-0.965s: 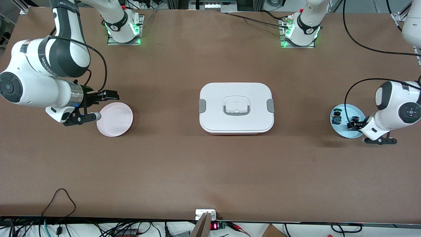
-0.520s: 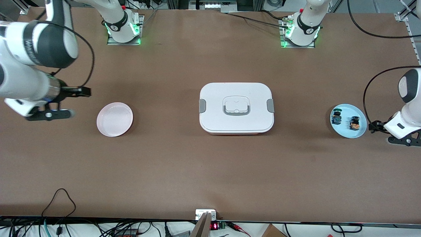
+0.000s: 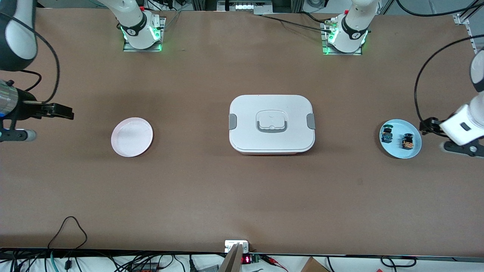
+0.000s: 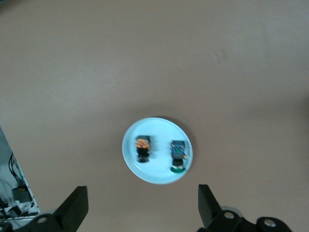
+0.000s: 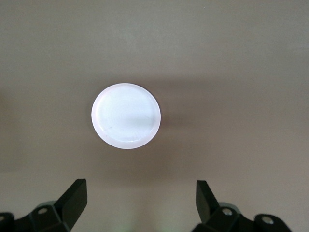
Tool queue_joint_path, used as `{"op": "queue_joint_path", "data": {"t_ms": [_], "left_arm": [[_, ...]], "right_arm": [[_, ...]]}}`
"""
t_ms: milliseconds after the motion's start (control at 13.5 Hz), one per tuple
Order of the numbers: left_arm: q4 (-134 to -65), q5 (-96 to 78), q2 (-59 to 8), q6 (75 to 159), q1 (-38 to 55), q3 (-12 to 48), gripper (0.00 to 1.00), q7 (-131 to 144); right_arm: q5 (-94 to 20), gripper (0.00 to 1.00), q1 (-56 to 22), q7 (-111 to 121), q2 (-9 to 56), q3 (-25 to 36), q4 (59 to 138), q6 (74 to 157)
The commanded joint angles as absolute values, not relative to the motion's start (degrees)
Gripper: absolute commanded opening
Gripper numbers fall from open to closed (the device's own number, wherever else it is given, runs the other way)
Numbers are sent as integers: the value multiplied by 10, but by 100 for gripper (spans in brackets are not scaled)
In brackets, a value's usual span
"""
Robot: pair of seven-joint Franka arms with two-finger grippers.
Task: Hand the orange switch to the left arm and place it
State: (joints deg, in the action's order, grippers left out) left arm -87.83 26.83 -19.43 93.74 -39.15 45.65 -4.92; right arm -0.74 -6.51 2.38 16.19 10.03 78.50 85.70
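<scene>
Left gripper (image 4: 140, 208) spread wide, empty, up over bare table just off the light blue plate (image 3: 412, 153); orange switch (image 3: 407, 141) lies on that plate beside the green-capped switch (image 3: 386, 135). Right gripper (image 5: 140, 203) spread wide, empty, off the pink plate (image 3: 132, 136). White lidded box (image 3: 271, 123) mid-table between the plates.

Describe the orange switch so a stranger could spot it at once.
Start at the big white box mid-table, then look toward the left arm's end to the light blue plate. Two small switches lie on it; the orange switch is the one farther from the box, black and orange where its neighbour is green and blue.
</scene>
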Motion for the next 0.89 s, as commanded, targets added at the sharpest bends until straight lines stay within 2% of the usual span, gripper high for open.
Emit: {"op": "queue_joint_path", "data": {"t_ms": [0, 148, 371, 520, 668, 816], "left_arm": [[-863, 202, -137, 894, -278, 343, 100, -61], [-867, 146, -106, 884, -191, 236, 100, -63], [-892, 79, -67, 883, -137, 143, 100, -63], [-936, 12, -35, 903, -125, 90, 100, -62], [-971, -4, -15, 933, -75, 29, 100, -56], [-1017, -4, 17, 974, -69, 25, 100, -55]], "right_arm": [[-8, 100, -7, 16, 139, 48, 794, 859], [1, 100, -8, 19, 122, 47, 822, 867], [2, 100, -11, 21, 34, 45, 954, 954], [2, 100, -11, 23, 29, 44, 956, 948], [2, 100, -11, 18, 30, 43, 953, 944], [2, 100, -14, 18, 30, 43, 952, 943]]}}
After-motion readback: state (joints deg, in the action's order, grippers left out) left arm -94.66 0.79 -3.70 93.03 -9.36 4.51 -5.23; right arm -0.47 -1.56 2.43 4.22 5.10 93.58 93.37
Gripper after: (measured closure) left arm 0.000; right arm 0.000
